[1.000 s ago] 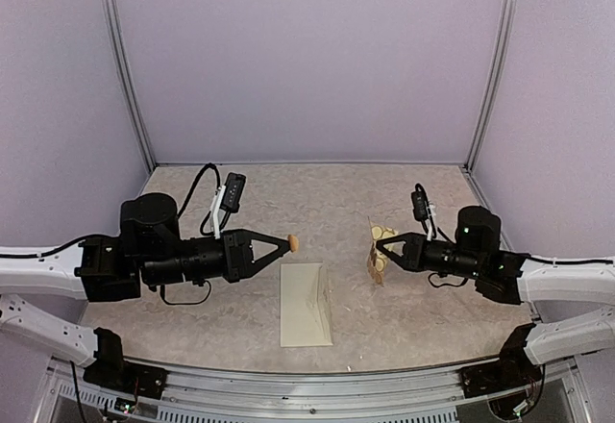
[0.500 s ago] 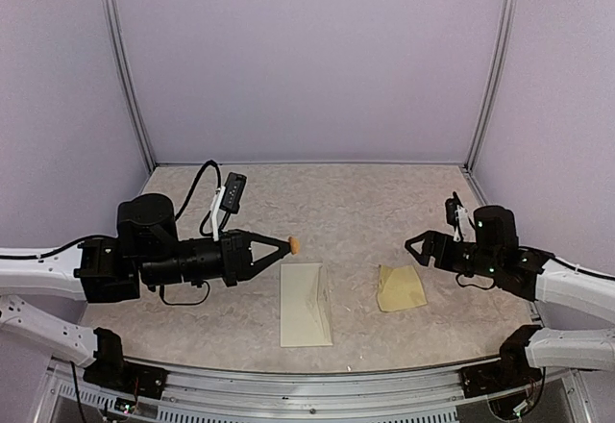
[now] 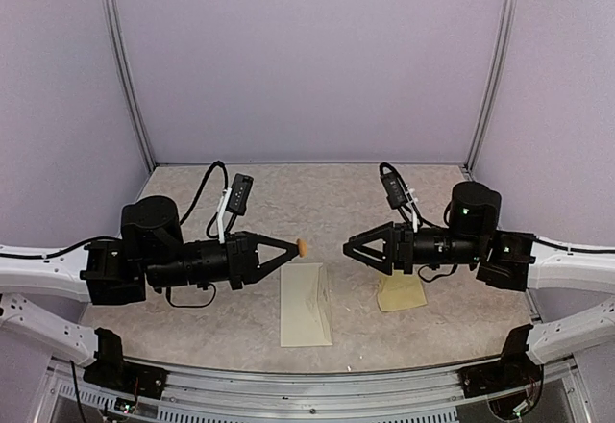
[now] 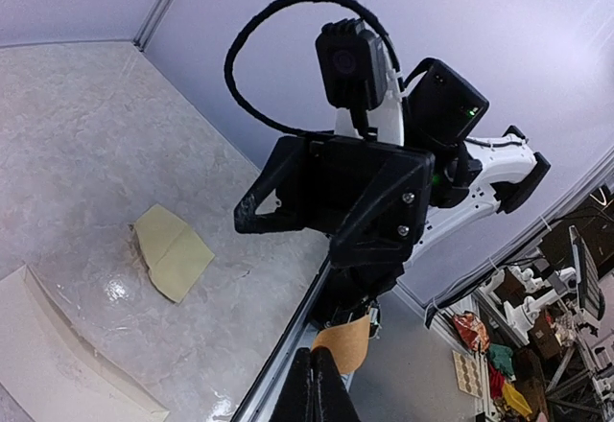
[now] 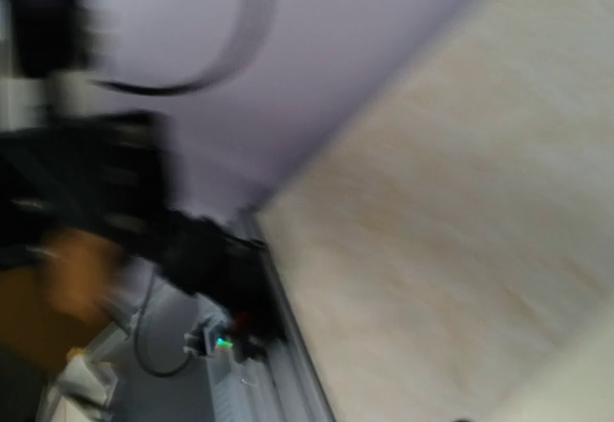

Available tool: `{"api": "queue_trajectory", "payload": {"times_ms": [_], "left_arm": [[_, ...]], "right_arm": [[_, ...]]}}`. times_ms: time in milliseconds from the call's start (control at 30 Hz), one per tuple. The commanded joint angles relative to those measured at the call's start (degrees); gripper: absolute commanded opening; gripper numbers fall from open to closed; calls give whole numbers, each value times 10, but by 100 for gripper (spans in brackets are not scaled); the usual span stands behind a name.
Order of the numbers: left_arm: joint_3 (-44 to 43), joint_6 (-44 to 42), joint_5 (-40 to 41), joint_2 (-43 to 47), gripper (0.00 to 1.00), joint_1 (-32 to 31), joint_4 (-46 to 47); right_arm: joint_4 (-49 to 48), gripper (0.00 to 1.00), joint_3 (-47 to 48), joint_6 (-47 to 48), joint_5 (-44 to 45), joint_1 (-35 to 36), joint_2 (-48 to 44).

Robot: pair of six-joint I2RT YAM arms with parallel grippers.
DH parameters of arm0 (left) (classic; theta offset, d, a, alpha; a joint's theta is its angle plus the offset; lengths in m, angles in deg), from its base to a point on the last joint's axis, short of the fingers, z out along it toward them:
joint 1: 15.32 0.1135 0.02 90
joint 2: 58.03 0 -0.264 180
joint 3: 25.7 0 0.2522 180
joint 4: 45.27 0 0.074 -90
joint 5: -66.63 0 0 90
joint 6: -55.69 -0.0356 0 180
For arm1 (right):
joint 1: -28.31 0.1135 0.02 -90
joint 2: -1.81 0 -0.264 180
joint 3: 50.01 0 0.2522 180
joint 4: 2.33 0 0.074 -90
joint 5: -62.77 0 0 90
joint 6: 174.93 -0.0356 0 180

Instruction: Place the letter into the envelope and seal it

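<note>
Your left fingers point(image 3: 279, 247) are clenched on a small round brown sticker point(image 3: 301, 245), pinched right at their tips with most of the disc standing out past them; in the left wrist view the same sticker point(image 4: 345, 342) sits just above the closed black tips point(image 4: 317, 388). Those tips point toward your right fingers point(image 3: 354, 248), which face them at about the same height, with a short gap between the two sets of tips. The right fingers are released, though from above they read as a dark wedge narrowing to a point, from the left wrist they are a blocky black mass point(image 4: 288, 182) seen end-on, and the right wrist view is smeared with blur. Nothing can be seen held in them. The envelope point(image 3: 306, 304) lies flat on the desk point(image 3: 327, 192) below the left fingertips, its far edge roughly under the sticker and its length running back toward the arm bases; the left wrist view catches its corner point(image 4: 53, 369) at lower left. Behind the right fingertips, under that arm's wrist, a yellow-tan sheet point(image 3: 404, 294) lies flat on the desk, apart from the envelope, with a crease across it point(image 4: 173, 254).
</note>
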Motion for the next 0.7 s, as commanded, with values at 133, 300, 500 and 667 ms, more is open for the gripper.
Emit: {"api": "queue_trajectory", "payload": {"times_ms": [133, 300, 500, 667], "left_arm": [[3, 0, 12, -2, 0, -7, 12], [4, 1, 13, 1, 0, -9, 9], [1, 1, 15, 1, 0, -9, 7], [1, 2, 16, 0, 0, -9, 7]], "right_arm": [[-119, 45, 76, -5, -1, 76, 79], [-121, 39, 91, -3, -13, 87, 96], [-114, 36, 109, 7, -23, 101, 108], [-109, 32, 115, 11, -27, 103, 115]]}}
